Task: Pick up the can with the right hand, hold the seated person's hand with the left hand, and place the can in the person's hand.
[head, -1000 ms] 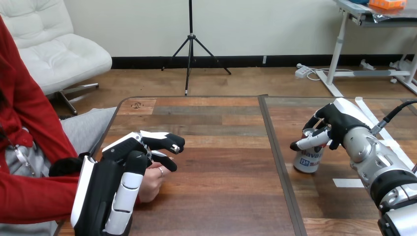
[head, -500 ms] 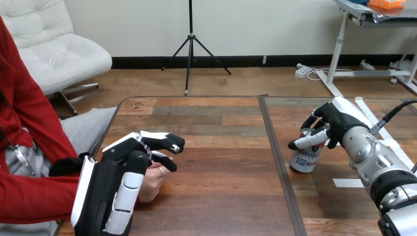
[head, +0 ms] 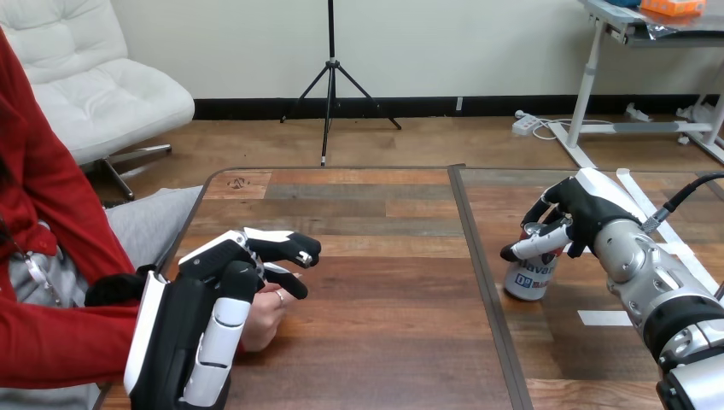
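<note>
Can point(head: 529, 278) was at the table's point(head: 384, 342) right half, just right of the dark seam running front to back, upright or very nearly so. Right hand point(head: 583, 207) was on it from the far right side, fingers curled round the upper body and rim, thumb laid across the near face: a closed grip on the can. Whether the base had left the wood could not be told; it looked at or barely above the surface.

Change over the last 1 s: can and right hand had shifted together a little toward the seam, that is toward the person's side, then held nearly still for the last 0.5 s. Read as the grip just secured, with the start of the carry left open. Most of the way across the table remained.

Left hand point(head: 192, 333) lay at the table's near left edge, over the person's hand point(head: 260, 318), touching it or close above it. No shift noted there across the 1 s. Whether it actually clasped the person's hand could not be told from this angle, so the hold step was judged in position but unconfirmed. Person's hand looked loosely closed, not yet offering an open palm for the can.

Count: 1 can; 2 robot hands, 1 on the can and 1 over the person's hand; 1 person's hand in sight; 1 table with 1 seam; 1 short white tape patch point(head: 602, 318) near the right forearm, apart from the can.
</note>
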You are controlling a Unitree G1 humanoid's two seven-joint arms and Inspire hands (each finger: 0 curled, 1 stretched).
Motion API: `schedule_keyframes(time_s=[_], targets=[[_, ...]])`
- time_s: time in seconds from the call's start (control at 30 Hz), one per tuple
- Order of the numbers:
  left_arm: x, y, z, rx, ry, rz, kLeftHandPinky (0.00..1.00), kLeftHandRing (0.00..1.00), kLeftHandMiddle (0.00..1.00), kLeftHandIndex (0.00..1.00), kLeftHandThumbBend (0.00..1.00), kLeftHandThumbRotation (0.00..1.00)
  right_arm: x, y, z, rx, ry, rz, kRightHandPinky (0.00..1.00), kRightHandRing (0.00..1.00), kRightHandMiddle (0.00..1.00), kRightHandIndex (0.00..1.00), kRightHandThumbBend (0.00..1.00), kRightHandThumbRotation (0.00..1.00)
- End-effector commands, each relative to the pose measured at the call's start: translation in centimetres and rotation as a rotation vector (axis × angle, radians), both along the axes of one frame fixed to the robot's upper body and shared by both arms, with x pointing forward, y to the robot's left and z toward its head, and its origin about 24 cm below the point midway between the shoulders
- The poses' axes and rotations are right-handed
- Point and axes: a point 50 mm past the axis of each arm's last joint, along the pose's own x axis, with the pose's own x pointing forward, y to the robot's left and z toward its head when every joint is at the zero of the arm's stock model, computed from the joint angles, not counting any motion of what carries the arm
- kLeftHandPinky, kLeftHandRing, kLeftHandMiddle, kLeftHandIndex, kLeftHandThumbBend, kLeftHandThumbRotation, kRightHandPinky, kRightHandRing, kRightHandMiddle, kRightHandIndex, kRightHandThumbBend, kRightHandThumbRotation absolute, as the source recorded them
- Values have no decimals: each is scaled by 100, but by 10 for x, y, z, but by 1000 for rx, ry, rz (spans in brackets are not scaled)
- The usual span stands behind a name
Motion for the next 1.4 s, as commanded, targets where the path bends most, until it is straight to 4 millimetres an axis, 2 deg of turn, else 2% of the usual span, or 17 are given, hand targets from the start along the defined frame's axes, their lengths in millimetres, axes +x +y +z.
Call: schedule_keyframes(time_s=[0.0, 0.3, 0.47, 0.73, 0.9, 1.37], targets=[[9, -4, 10, -34, -61, 0, 44, 61, 61, 50, 58, 92, 9, 3, 15, -20, -27, 18, 45, 53, 56, 51, 80, 0], [9, -3, 11, -24, -66, 4, 44, 62, 61, 50, 58, 92, 9, 2, 15, -14, -5, 18, 48, 57, 60, 54, 87, 0], [9, -2, 11, -21, -69, 8, 44, 61, 61, 50, 58, 92, 9, 2, 15, -16, 12, 18, 48, 58, 61, 56, 90, 4], [10, -1, 11, -28, -69, 3, 44, 61, 61, 50, 56, 93, 8, 2, 14, -9, 22, 15, 40, 50, 56, 59, 94, 12], [10, -1, 11, -28, -70, 1, 44, 61, 61, 50, 56, 92, 8, 2, 14, -1, 24, 17, 39, 48, 54, 60, 96, 14], [11, -1, 11, -36, -71, 4, 45, 61, 60, 49, 57, 91, 9, 2, 15, 13, 29, 23, 43, 52, 58, 62, 98, 17]])
